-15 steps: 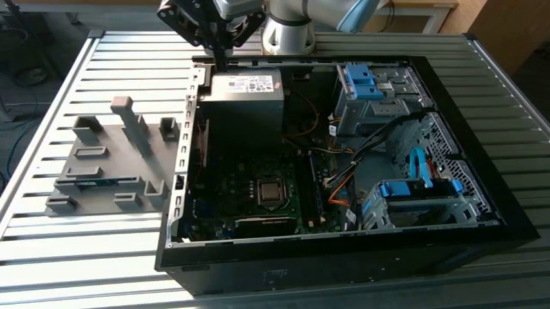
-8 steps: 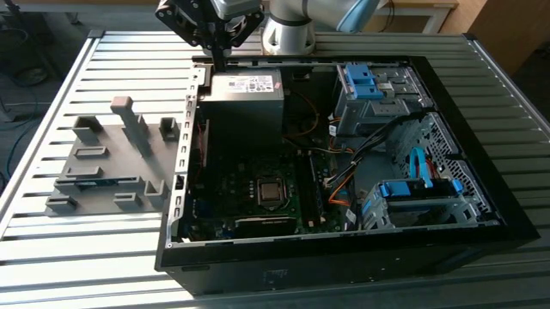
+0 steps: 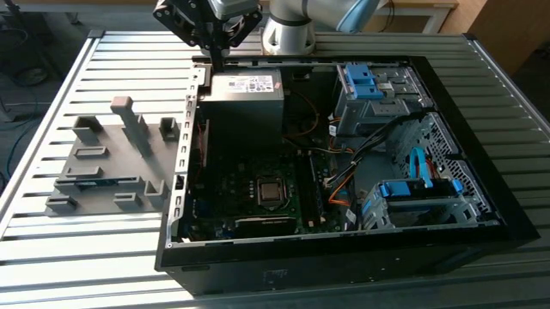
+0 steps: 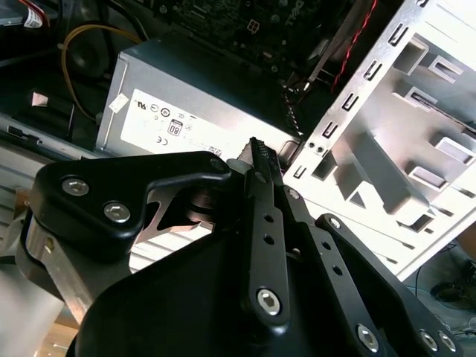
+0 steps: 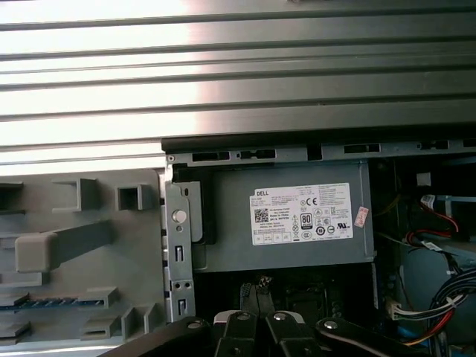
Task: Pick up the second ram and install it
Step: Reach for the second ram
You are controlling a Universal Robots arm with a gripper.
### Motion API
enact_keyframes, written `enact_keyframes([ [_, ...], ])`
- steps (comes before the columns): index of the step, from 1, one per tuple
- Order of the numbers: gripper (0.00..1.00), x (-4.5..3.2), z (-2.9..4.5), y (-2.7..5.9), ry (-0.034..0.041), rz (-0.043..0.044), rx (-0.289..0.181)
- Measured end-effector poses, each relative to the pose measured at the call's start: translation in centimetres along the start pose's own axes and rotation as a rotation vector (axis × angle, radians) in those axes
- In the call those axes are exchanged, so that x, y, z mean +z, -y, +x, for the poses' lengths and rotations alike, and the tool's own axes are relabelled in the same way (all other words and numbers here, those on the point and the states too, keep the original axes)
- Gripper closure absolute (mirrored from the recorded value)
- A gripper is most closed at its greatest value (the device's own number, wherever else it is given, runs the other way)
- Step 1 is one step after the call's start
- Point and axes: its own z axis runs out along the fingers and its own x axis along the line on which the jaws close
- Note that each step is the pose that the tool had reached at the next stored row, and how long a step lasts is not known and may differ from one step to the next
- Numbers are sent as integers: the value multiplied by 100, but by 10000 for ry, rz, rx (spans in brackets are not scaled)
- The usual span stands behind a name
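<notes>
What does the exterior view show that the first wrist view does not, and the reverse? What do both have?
Exterior view, not first wrist view: the processor socket, the blue drive brackets and the arm. First wrist view, not exterior view: a readable Dell name on the power supply. Both: that power supply, the grey holder tray with the second ram lying in a slot, and the empty claw near the case's edge.

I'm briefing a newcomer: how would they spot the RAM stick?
Beside the open computer case, toward the exterior view's left, lies a grey slotted tray. The RAM stick sits in one of its slots: a thin strip, the only blue thing there.
</notes>
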Motion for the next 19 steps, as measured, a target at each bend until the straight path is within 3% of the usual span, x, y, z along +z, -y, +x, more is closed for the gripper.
enact_keyframes([
  [19,89,-2,70,5,0,0,1],
])
